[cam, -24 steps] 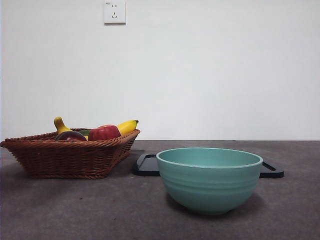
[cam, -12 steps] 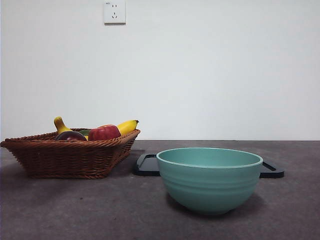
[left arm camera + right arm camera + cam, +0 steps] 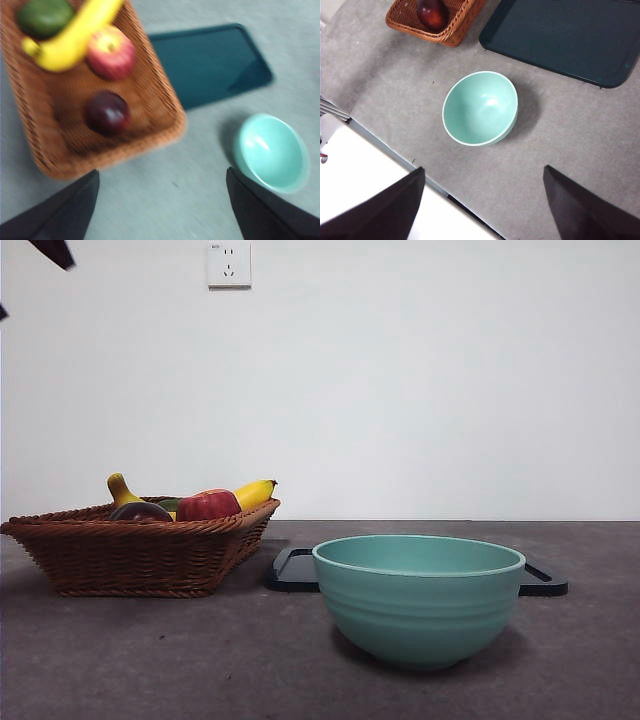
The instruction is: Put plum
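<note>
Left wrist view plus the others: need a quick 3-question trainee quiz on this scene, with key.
1. True or false: the plum lies in the wicker basket.
2. What lies inside the teal bowl? A) apple B) nothing C) banana
3. Fill in: both grippers' jaws are ___.

Key: 1 true. 2 B. 3 open; the left gripper hangs above the basket's edge, the right gripper high up, off to the side of the bowl.

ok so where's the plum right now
The plum lies in the wicker basket, near the red apple and apart from it; in the front view it just peeks over the basket's rim at left.
</note>
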`<action>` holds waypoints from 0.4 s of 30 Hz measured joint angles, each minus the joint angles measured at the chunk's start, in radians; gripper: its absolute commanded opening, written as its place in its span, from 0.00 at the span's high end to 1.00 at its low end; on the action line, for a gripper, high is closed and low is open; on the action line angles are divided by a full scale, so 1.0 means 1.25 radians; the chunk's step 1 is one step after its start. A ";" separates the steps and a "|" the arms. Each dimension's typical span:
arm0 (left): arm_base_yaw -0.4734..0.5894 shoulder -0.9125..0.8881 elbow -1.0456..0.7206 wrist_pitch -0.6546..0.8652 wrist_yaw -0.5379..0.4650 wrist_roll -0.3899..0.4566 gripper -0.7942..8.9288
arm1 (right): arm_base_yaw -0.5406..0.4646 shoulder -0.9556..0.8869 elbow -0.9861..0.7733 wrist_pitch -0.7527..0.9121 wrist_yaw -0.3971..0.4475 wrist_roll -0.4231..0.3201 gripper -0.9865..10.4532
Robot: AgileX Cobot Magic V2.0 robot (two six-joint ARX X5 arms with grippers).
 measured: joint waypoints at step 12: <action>-0.058 0.262 0.103 0.079 -0.074 0.003 0.50 | 0.000 0.000 0.000 0.002 0.000 0.000 0.58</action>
